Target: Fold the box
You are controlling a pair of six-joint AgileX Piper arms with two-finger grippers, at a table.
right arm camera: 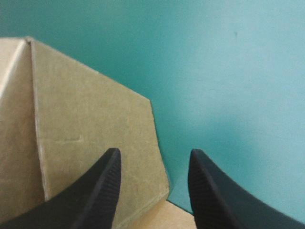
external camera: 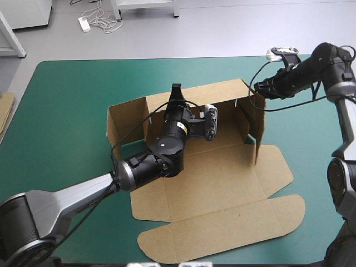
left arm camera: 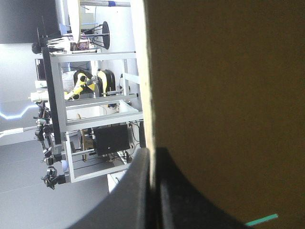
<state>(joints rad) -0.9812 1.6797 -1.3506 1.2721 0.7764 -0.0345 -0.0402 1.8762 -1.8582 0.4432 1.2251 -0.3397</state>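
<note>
Teal-green cover (external camera: pixel 67 111) fills most of the table. Brown box (external camera: pixel 222 189) sits near ctr, back and right walls raised, front flaps flat. Left gripper (external camera: pixel 177 90) pinches the back wall's top edge, fingers nearly closed w/ board between; the far finger is hard to make out from above. Right gripper (external camera: pixel 258 89) is beside the right wall, fingers apart, holding nothing. Spare board (external camera: pixel 5 108) is cut off at the table's left edge.

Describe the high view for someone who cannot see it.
A brown box lies half folded on a teal-green table, its far wall and right wall raised. The left gripper pinches the far wall's top edge; the right gripper hovers at the far right corner.
</note>
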